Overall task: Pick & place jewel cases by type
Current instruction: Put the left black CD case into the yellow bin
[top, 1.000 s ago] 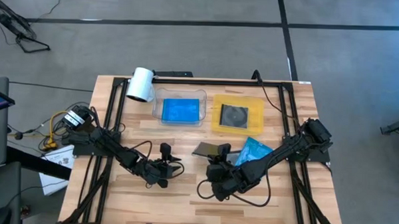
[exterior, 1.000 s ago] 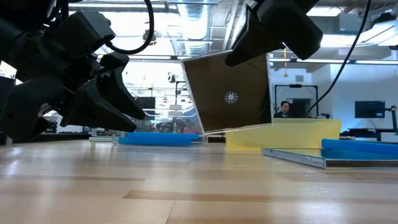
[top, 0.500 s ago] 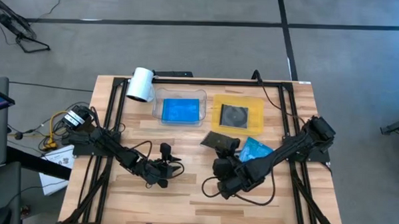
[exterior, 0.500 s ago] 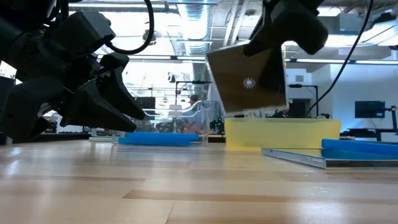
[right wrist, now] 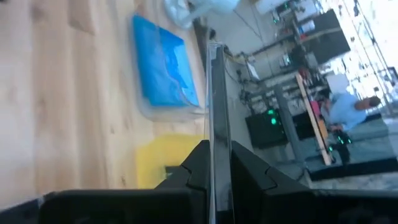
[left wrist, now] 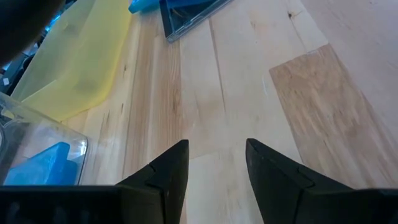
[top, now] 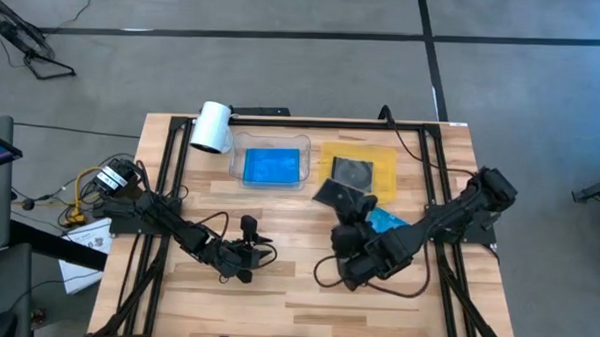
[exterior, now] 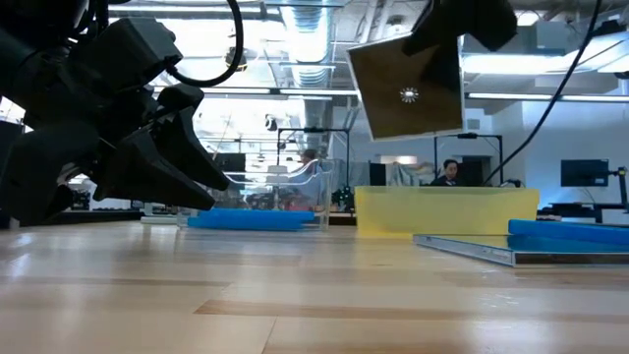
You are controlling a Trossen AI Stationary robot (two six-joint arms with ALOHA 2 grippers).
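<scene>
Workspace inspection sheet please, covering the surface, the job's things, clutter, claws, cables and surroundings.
Surface: wooden table, black frame rails.
Job's things: blue case in the clear tray; grey case in the yellow tray; held grey case lifted clear of the table; blue case on the table under the right arm.
Clutter: white cylinder at the clear tray's corner.
Claws: right claw shut on the held grey case; left claw open, empty, low.
Cables: bundle off the left edge.
Surroundings: person in the background.

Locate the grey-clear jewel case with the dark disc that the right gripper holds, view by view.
High: grey-clear jewel case, just below the flat yellow tray.
Low: aloft, upper right, above the yellow tray.
Left wrist: not in it.
Right wrist: edge-on, centre.
Shared landmark: the yellow tray.
</scene>
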